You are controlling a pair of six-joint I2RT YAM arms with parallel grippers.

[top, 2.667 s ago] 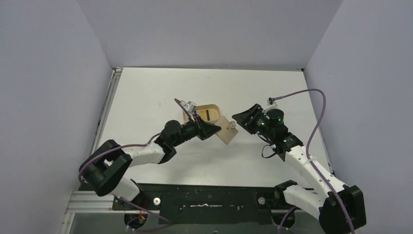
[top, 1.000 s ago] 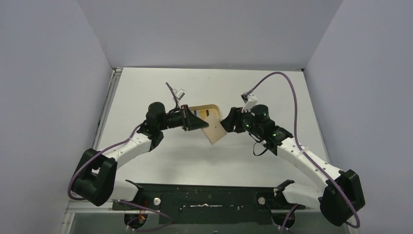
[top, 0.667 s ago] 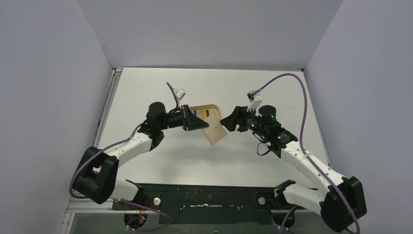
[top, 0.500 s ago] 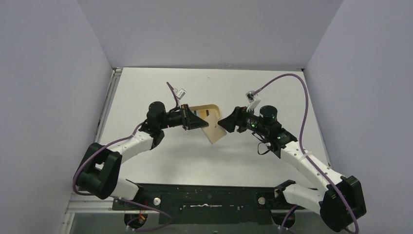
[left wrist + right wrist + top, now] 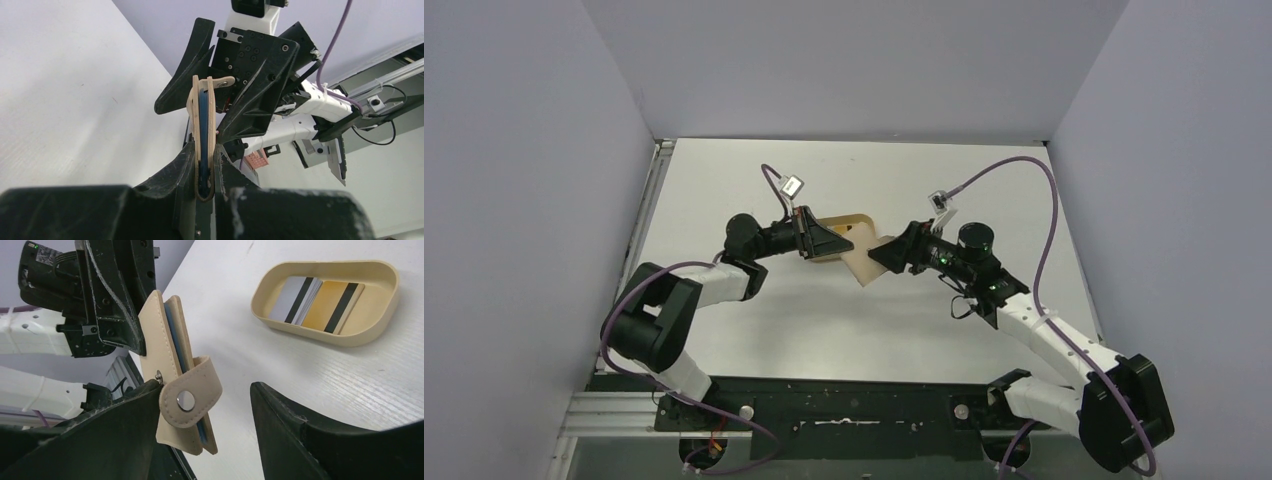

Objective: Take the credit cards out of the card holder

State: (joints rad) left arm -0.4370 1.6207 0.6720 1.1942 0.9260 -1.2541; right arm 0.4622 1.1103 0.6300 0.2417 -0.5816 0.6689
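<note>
left tool (image 5: pixel 204 150) clamps the tan card holder (image 5: pixel 170 365) off the counter just beside the tray (image 5: pixel 325 337), right tool (image 5: pixel 202 390) open astride its strap end — two cards (image 5: pixel 330 302) lie in the tray, a blue card (image 5: pixel 203 125) not yet out.

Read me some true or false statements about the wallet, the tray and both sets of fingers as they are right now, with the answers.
1. The left fingers clamp the card holder. True.
2. The right fingers are shut on the card holder. False: they stand open beside its strap end.
3. Striped cards lie in the tray. True.
4. The card holder lies flat on the table. False: it is held up off it.
5. A blue card sits inside the card holder. True.
</note>
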